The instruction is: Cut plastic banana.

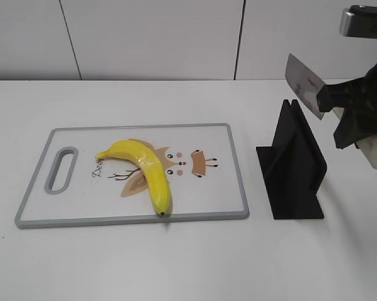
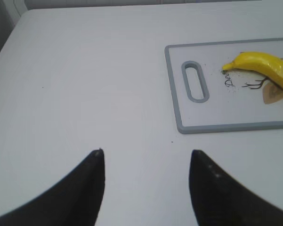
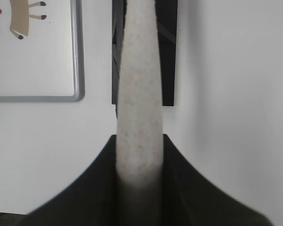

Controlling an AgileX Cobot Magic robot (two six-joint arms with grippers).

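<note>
The plastic banana [image 1: 144, 169] is glossy yellow and lies curved on the cutting board [image 1: 238, 175], stem to the left, dark tip at the board's front edge. It also shows in the left wrist view [image 2: 268, 68]. My right gripper [image 3: 139, 141] is shut on a knife by its pale speckled handle [image 3: 139, 94]. It holds the knife in the air above the black knife stand [image 1: 295, 169], with the silver blade [image 1: 304, 84] pointing up and left. My left gripper [image 2: 146, 153] is open and empty above bare table left of the board. It does not show in the exterior view.
The grey-rimmed white cutting board [image 2: 179, 103] has a handle slot [image 1: 61, 169] at its left end and a cartoon print. The black stand [image 3: 169, 52] sits just right of the board. A white tiled wall runs behind the table.
</note>
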